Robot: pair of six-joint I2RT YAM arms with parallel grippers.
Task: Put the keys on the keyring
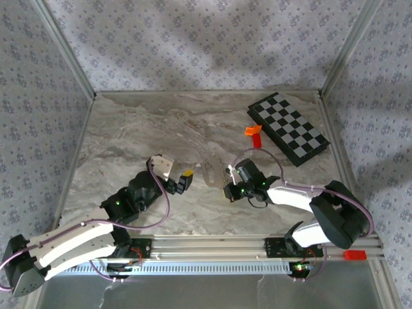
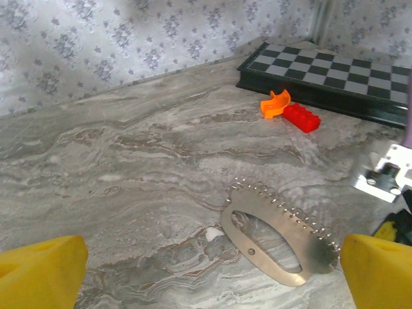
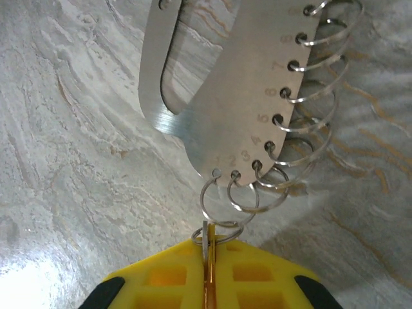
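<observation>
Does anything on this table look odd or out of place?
Nothing looks spilled or broken. Two strays stand out: an orange block and a red block lie loose, touching, beside the chessboard. The right gripper pinches a thin key, edge-on, at the keyring's end ring.

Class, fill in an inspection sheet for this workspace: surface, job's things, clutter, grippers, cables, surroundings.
Surface: grey marbled tabletop.
Job's things: keyring, a silvery plate edged with wire rings, lies flat mid-table; key is edge-on at its end ring.
Clutter: chessboard at far right; orange block and red block side by side before it.
Grippers: left gripper open, near the keyring; right gripper shut on the key.
Cables: purple cables loop along both arms.
Surroundings: patterned walls, metal frame post.
</observation>
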